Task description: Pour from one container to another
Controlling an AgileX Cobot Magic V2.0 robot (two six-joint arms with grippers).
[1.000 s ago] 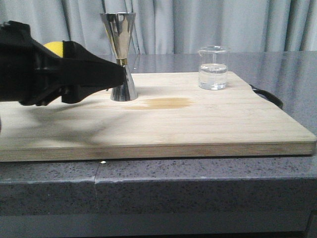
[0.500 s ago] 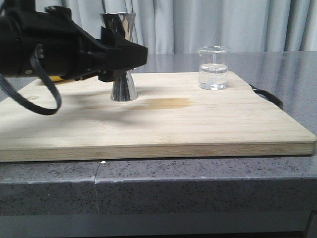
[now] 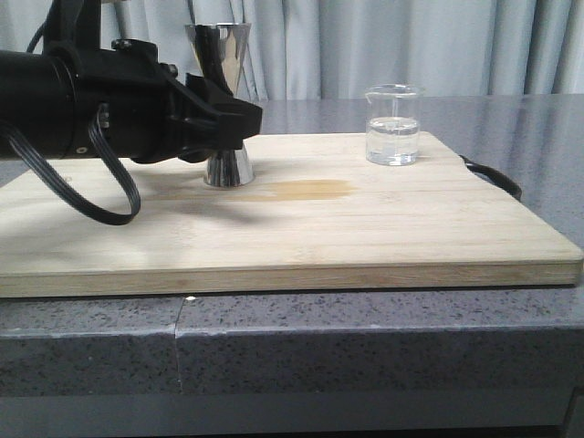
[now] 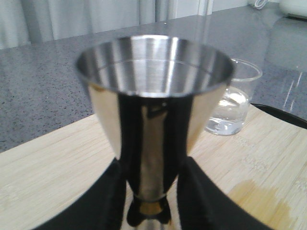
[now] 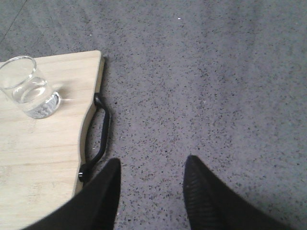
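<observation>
The steel jigger (image 3: 224, 100), hourglass-shaped with a brass band at its waist, stands upright on the wooden board (image 3: 365, 228). My left gripper (image 3: 245, 119) reaches in from the left at waist height. In the left wrist view its two black fingers (image 4: 112, 191) straddle the jigger (image 4: 153, 72) just below the upper cone, and the left gripper (image 4: 151, 163) is open with thin gaps at the waist. The glass beaker (image 3: 393, 125) holds clear liquid near the board's far right corner. My right gripper (image 5: 152, 163) is open over the grey counter, away from the beaker (image 5: 26, 86).
A pale brown wet stain (image 3: 306, 189) lies on the board just right of the jigger's foot. A black handle (image 5: 98, 129) sticks out from the board's right edge. Grey speckled counter (image 5: 216, 72) surrounds the board; curtains hang behind.
My left arm has pushed further right and turned at the wrist. Its fingertips now reach past the jigger's waist. Jigger and beaker have not moved.
</observation>
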